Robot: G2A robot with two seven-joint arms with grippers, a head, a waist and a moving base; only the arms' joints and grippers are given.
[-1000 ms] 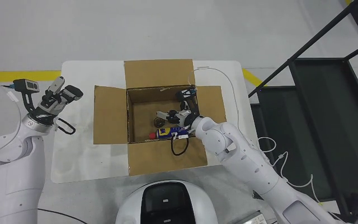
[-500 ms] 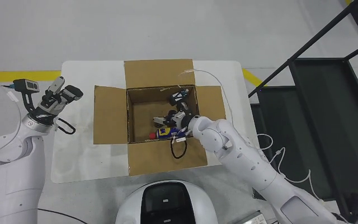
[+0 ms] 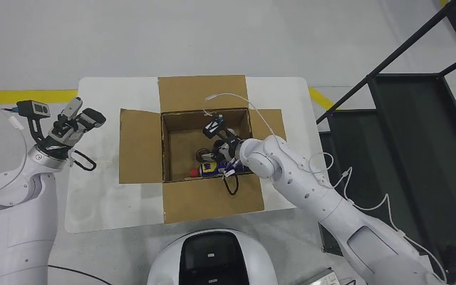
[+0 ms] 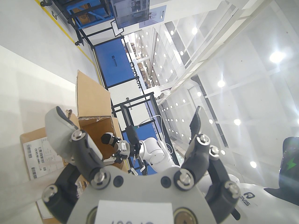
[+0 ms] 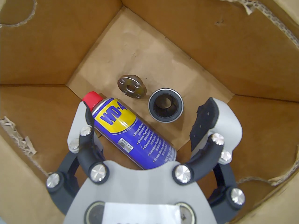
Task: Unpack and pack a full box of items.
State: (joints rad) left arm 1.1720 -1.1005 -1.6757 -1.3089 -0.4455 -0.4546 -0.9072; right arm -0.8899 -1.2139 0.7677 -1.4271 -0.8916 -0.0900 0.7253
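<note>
An open cardboard box [image 3: 142,146] with its flaps spread stands on the white table [image 3: 100,199]. On the box floor lie a blue and yellow spray can [image 5: 130,129] with a red cap, a round metal flange [image 5: 132,86] and a black ring-shaped sleeve [image 5: 165,104]. My right gripper [image 5: 146,110] hangs open inside the box just above the can, with one finger beside the red cap and nothing held. From above, the right gripper [image 3: 217,151] is over the can [image 3: 211,168]. My left gripper [image 3: 80,119] is open and empty at the table's left edge, clear of the box.
The box walls [image 5: 46,36] close in around the right gripper, with torn cardboard edges at the rim. A white cable [image 3: 235,100] arcs over the box's far flap. Black metal stairs [image 3: 399,107] stand to the right of the table.
The right arm's wrist has shifted left across the box opening, now over the can, and the white cable swung with it. The left arm has stayed put.
</note>
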